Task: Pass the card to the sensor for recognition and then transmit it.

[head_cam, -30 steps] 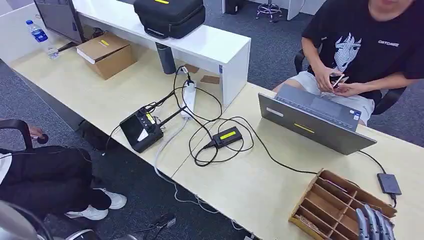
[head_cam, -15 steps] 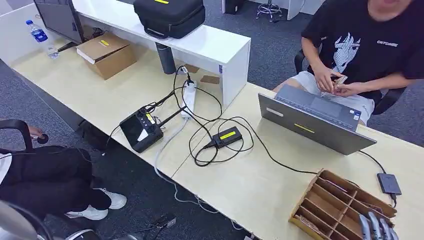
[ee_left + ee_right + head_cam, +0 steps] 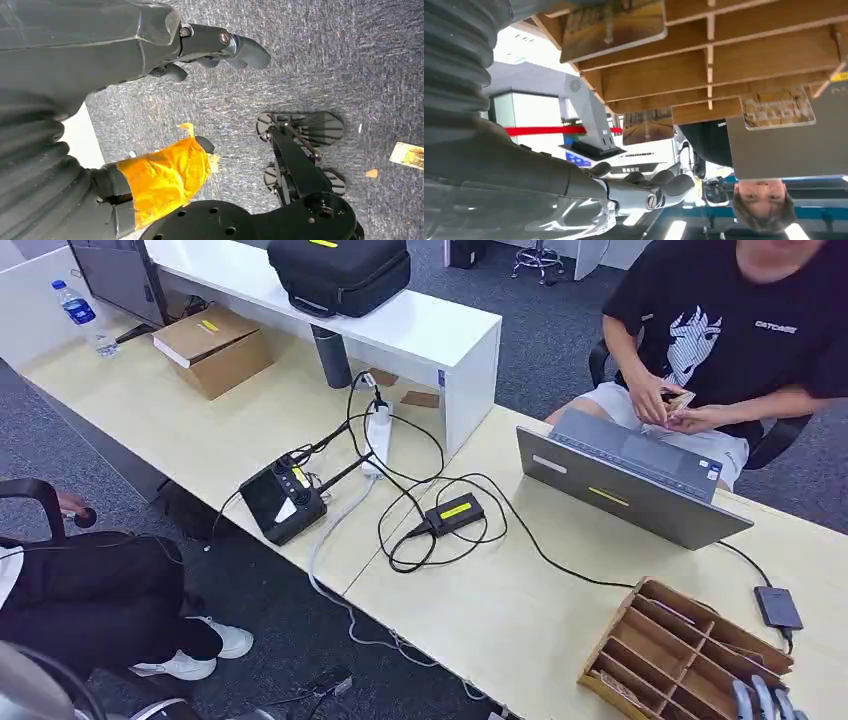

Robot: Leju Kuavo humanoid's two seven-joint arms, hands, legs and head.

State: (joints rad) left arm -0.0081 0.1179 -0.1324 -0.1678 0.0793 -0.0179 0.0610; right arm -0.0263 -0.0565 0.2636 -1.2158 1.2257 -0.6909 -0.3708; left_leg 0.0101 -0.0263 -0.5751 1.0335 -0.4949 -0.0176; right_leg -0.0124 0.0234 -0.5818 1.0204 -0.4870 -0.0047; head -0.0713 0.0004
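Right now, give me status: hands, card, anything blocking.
Right hand open, empty, at the wooden tray. Left hand hangs empty over carpet. Cards sit in tray slots. Nothing blocking.

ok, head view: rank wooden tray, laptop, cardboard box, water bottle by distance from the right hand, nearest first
From the right hand, at the bottom right corner:
1. Wooden tray, right beside the hand, at the near right of the table.
2. Laptop, behind the tray, in front of the seated person.
3. Cardboard box, far left, on the other table.
4. Water bottle, at the far left corner.
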